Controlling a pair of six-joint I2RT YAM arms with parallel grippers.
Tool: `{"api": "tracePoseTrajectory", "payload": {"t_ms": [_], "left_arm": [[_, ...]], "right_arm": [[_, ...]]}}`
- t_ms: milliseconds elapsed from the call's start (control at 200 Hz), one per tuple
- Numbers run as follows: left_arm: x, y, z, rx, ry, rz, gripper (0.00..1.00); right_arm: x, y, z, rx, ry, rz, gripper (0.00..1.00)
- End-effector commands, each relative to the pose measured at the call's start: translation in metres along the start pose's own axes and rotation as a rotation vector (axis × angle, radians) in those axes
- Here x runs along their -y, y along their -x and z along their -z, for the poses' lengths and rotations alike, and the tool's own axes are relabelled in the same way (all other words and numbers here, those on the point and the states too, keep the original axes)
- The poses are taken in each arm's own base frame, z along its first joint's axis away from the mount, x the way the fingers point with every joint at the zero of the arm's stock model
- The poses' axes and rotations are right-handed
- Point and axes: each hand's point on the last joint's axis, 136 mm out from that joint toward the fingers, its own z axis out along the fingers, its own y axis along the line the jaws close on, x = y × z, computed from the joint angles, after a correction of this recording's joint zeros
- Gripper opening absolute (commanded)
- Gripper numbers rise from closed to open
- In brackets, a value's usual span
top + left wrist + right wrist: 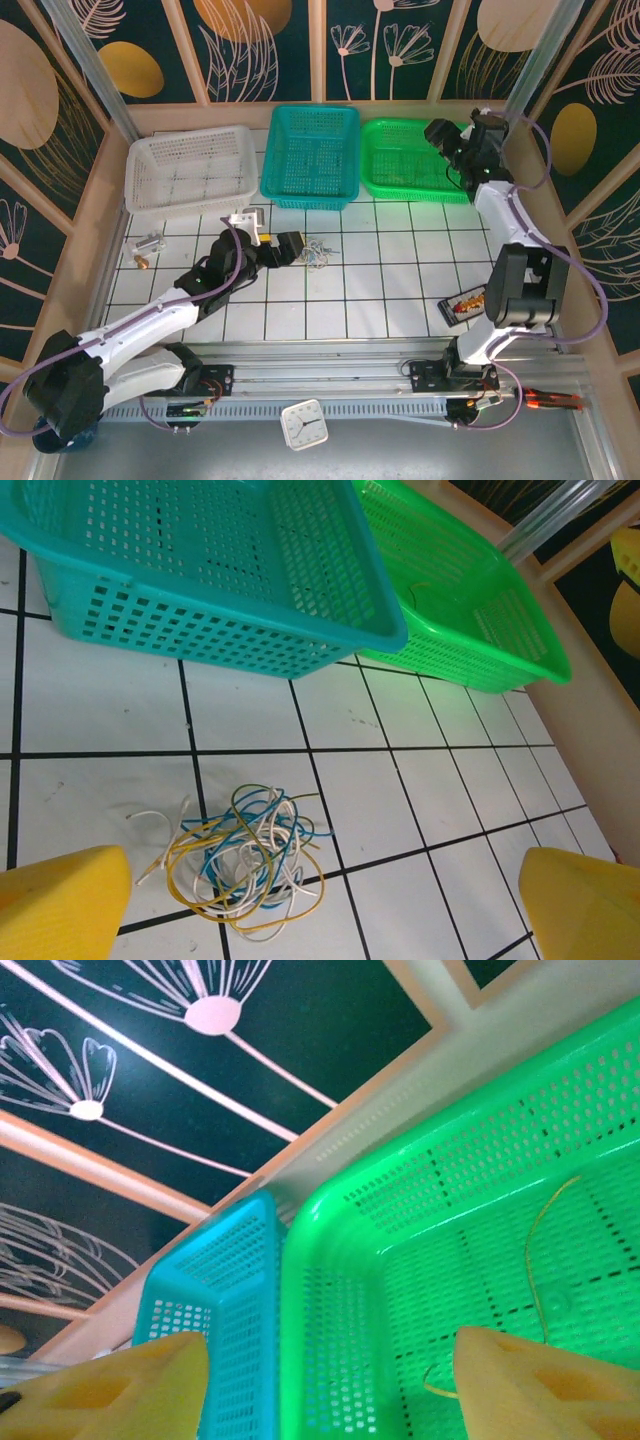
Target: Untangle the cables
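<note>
The cables (240, 865) lie in a small loose tangle of white, blue and yellow wires on the tiled table; from above the cables (318, 252) are just right of my left gripper (296, 246). In the left wrist view the left gripper (320, 925) is open, its yellow fingers (60, 905) wide apart and the tangle between them, nearer the left one, untouched. My right gripper (447, 142) hovers over the green basket (400, 185). The right gripper (330, 1390) is open and empty. One thin yellow wire (538, 1260) lies inside the green basket (330, 1260).
A white basket (190, 195) and a teal basket (310, 195) stand at the back beside the green one. A small metal part (148, 245) lies at the left, a dark packet (465, 303) at the right. A clock (303, 424) and a screwdriver (550, 400) rest by the near rail.
</note>
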Motion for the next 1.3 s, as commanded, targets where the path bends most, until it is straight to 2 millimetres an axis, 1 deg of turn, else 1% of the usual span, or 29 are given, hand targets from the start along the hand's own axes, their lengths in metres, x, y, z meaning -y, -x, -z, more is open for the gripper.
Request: {"api": "tracePoseTrajectory", "payload": {"t_ms": [0,80,155,290,385,535,676,711,856,981,1116,1156,1196,1296], "left_arm": [[-0.004,0.0,0.001,-0.001,0.028,-0.034,0.99],[-0.004,0.0,-0.001,-0.009,0.04,-0.052,0.99],[-0.007,-0.001,-0.002,-0.011,0.053,-0.059,0.99],[-0.011,0.0,-0.006,-0.01,0.076,-0.066,0.99],[-0.011,0.001,-0.01,-0.014,0.088,-0.071,0.99],[-0.012,-0.002,-0.018,-0.045,0.106,-0.074,0.99],[-0.014,-0.006,-0.021,-0.063,0.115,-0.073,0.99],[-0.015,-0.006,-0.021,-0.062,0.118,-0.072,0.99],[-0.02,-0.01,-0.021,-0.063,0.133,-0.059,0.99],[-0.022,-0.011,-0.02,-0.06,0.137,-0.054,0.99],[-0.02,-0.008,-0.02,-0.048,0.124,-0.063,0.99],[-0.018,-0.007,-0.021,-0.046,0.121,-0.067,0.99],[-0.017,-0.006,-0.022,-0.046,0.119,-0.075,0.99],[-0.014,-0.003,-0.024,-0.045,0.116,-0.091,0.99]], "right_arm": [[-0.035,-0.011,0.018,0.001,0.105,0.023,0.66],[-0.047,-0.03,0.028,-0.02,0.123,0.05,0.66],[-0.053,-0.048,0.038,-0.041,0.132,0.072,0.66],[-0.056,-0.088,0.058,-0.096,0.143,0.096,0.66],[-0.054,-0.114,0.071,-0.134,0.144,0.1,0.66],[-0.045,-0.158,0.092,-0.191,0.125,0.107,0.66],[-0.035,-0.196,0.105,-0.248,0.093,0.115,0.65],[-0.035,-0.204,0.108,-0.266,0.094,0.117,0.65],[-0.027,-0.236,0.114,-0.326,0.074,0.096,0.64],[-0.022,-0.254,0.114,-0.365,0.062,0.068,0.62],[-0.023,-0.273,0.111,-0.407,0.051,0.045,0.6],[-0.02,-0.275,0.109,-0.408,0.039,0.033,0.59],[-0.025,-0.284,0.11,-0.43,0.047,0.034,0.58],[-0.028,-0.295,0.105,-0.452,0.042,0.014,0.57]]}}
